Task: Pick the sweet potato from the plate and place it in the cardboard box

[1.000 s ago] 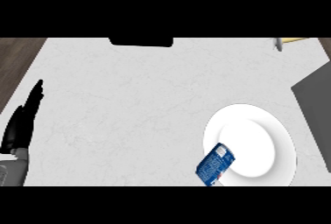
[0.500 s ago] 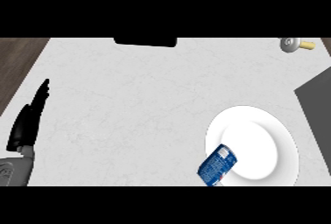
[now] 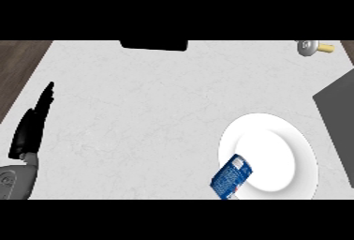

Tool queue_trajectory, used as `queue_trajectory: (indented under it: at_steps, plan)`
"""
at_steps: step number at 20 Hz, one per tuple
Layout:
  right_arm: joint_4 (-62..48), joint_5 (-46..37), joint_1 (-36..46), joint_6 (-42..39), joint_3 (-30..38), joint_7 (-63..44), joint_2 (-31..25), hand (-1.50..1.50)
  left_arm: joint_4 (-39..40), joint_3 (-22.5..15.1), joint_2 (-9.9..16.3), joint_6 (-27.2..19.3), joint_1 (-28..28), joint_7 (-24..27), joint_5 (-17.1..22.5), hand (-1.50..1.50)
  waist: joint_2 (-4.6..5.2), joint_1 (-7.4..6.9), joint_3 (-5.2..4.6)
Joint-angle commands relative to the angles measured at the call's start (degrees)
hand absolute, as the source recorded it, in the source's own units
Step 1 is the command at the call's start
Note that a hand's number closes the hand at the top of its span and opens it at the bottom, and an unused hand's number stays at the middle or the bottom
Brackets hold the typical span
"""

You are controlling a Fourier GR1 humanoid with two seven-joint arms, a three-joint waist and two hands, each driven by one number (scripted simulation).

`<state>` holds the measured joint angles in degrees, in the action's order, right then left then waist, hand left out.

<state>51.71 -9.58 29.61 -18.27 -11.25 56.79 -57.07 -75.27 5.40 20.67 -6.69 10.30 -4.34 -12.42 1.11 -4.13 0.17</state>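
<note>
At left edge: left hand (image 3: 31,126) open, holding nothing.

A plate (image 3: 276,154) sat on the desk (image 3: 152,108) toward the near right, and a packet (image 3: 230,177) lay tilted across the plate's near-left rim, partly on the plate and partly over the desk. The left hand (image 3: 31,129) rested at the desk's left edge, fingers (image 3: 47,96) straight and pointing away. A dark object (image 3: 153,44) lay at the far edge, a small fixture (image 3: 313,47) at the far right corner, and a flat panel (image 3: 340,108) along the right edge, behind the plate.
</note>
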Motion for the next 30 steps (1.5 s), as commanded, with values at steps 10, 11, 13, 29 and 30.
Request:
queue_trajectory:
  at_steps: [10, 11, 13, 29, 30]
  plan:
    - [-15.36, -5.9, 10.74, -8.32, -9.39, 3.07, 12.25, -1.5, -1.17, 1.69, 0.56, 0.32, -2.83, 0.58, 0.29, 0.0, -0.51, 1.53, -0.09]
    - [-17.71, -5.98, 9.98, -7.37, -9.16, 6.31, 11.89, -1.5, -2.45, 1.21, 0.49, -0.01, -2.7, -0.34, -0.35, 0.0, -0.46, 1.58, -0.03]
    - [-19.21, -4.46, 10.64, -8.14, -8.61, 7.64, 12.71, -1.5, 0.7, 2.22, 0.52, -0.8, -2.02, 1.19, -0.52, 0.0, -0.28, 1.89, -0.05]
    - [-26.4, 17.03, 16.26, -25.72, 1.79, -0.37, 7.81, -1.5, -0.31, 1.79, 0.04, -0.06, -1.36, 1.24, -0.34, 0.0, 0.42, 0.85, 0.18]
    - [-27.38, 18.14, 17.04, -26.3, 2.74, -1.58, 6.37, -1.5, -0.03, 1.36, -0.39, -0.11, -1.66, 1.79, -0.54, 0.0, 0.56, 0.71, 0.18]
